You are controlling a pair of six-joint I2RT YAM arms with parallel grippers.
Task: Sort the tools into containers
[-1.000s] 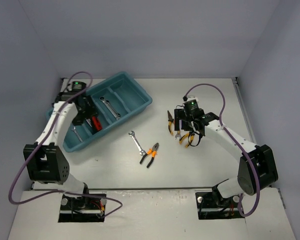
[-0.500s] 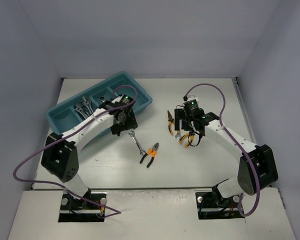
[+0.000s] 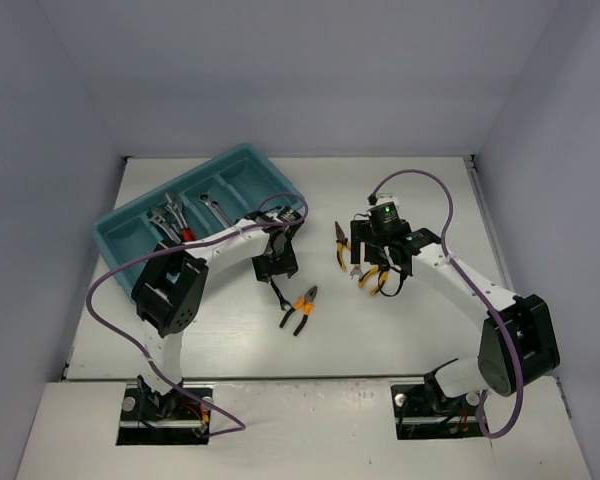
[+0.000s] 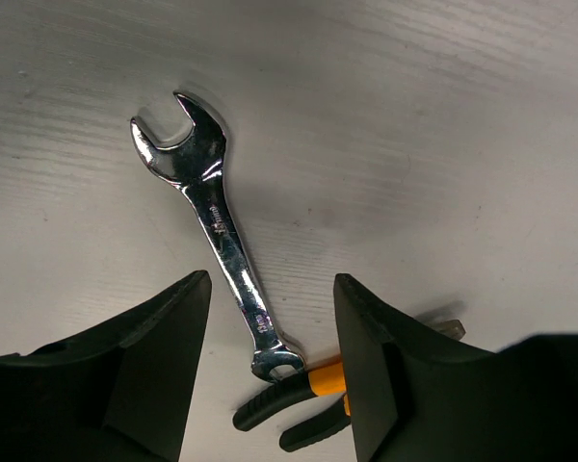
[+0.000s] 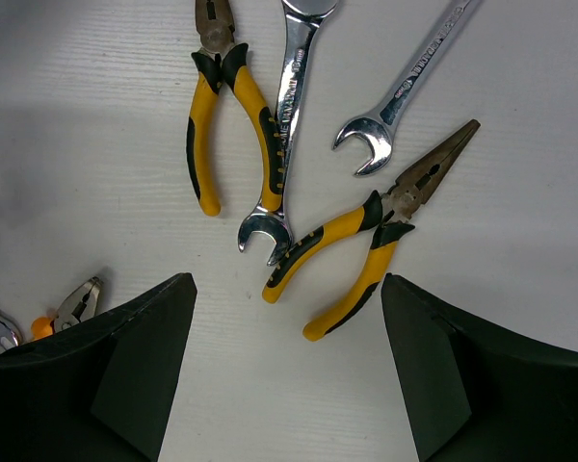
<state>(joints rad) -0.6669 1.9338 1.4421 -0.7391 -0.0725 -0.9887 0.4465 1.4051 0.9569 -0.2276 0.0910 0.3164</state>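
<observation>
Top external view is showing the teal tray (image 3: pixel 250 183) lying slantwise at the far left of the bench (image 3: pixel 420 180). One compartment is holding a bunch of silver wrenches (image 3: pixel 164 214) with a red-handled wrench (image 3: pixel 186 235) beside them. The next compartment to the right is holding two silver wrenches (image 3: pixel 212 203).

On the bench, a loose silver wrench (image 4: pixel 217 226) is lying flat, its ring end just beside the handles of orange pliers (image 3: pixel 302 308). The left arm (image 3: pixel 215 250) is reaching across from the tray side. The left claw (image 4: pixel 270 284) is hovering spread over this wrench, one finger at each side of the shaft, neither touching it.

Farther right, two yellow-handled pliers (image 5: pixel 222 106) and two long wrenches (image 5: pixel 287 125) are lying close together, overlapping in places. The right claw (image 5: pixel 286 279) is hanging spread above them, apart from all of them.
</observation>
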